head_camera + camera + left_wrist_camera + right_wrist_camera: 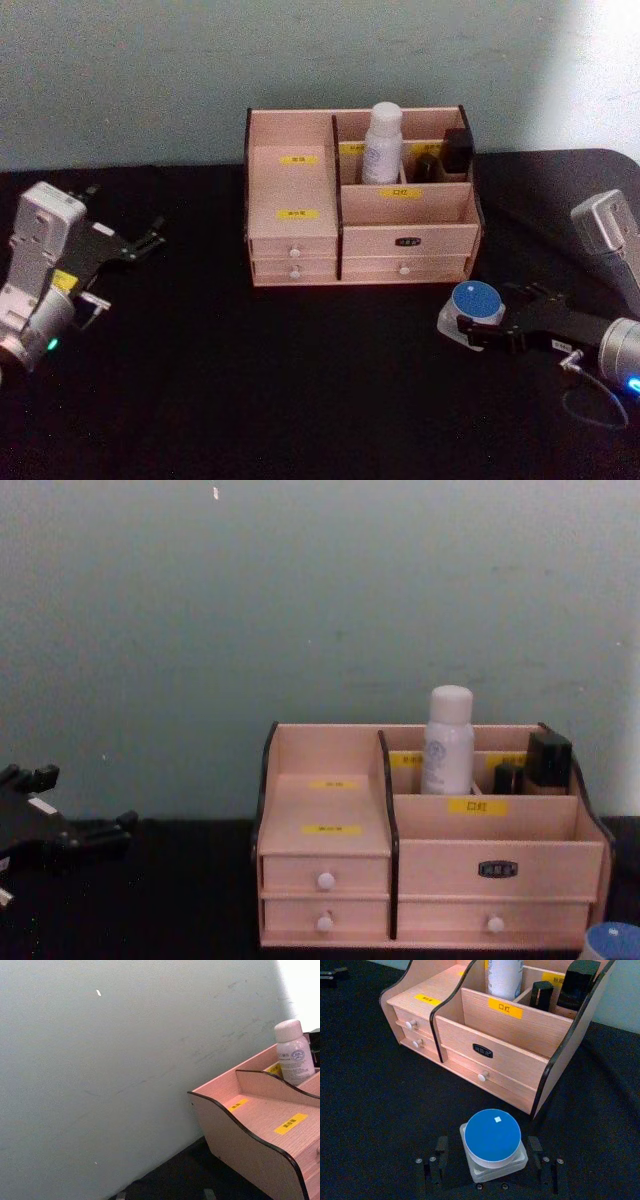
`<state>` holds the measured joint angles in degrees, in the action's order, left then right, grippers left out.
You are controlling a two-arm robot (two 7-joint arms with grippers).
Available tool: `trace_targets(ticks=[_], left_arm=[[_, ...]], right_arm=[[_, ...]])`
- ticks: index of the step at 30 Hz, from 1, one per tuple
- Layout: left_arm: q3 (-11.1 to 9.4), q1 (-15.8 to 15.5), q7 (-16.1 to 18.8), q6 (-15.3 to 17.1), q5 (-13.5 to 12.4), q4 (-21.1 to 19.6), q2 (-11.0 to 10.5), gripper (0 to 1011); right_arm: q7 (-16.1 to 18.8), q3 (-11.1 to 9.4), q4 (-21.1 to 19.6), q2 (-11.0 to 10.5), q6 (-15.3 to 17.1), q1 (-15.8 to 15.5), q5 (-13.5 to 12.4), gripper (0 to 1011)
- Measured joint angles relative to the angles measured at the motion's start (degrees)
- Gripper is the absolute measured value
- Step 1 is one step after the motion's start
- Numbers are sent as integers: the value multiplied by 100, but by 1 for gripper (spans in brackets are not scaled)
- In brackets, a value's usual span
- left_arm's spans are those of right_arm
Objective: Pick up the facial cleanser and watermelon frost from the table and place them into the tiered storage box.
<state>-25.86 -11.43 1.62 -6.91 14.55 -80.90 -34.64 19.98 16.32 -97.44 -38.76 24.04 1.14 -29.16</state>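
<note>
The right hand (488,1154) is open. Its fingers (441,1150) stand on either side of the watermelon frost jar (492,1136), with a gap showing beside one of them, so it grips nothing. The blue-lidded jar sits on the black desk (300,380) just in front of the tiered storage box (400,240), near its right front corner. The white facial cleanser bottle (382,140) stands upright in a rear compartment of the box. The left hand (155,235) rests open and empty well to the left of the box.
</note>
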Motion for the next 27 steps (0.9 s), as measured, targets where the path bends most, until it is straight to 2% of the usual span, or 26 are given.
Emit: trace_targets(ticks=[27], left_arm=[[0, 0, 0, 0, 0, 0, 0, 1001]], right_arm=[[28, 144, 270, 137, -33, 189, 32, 1002]])
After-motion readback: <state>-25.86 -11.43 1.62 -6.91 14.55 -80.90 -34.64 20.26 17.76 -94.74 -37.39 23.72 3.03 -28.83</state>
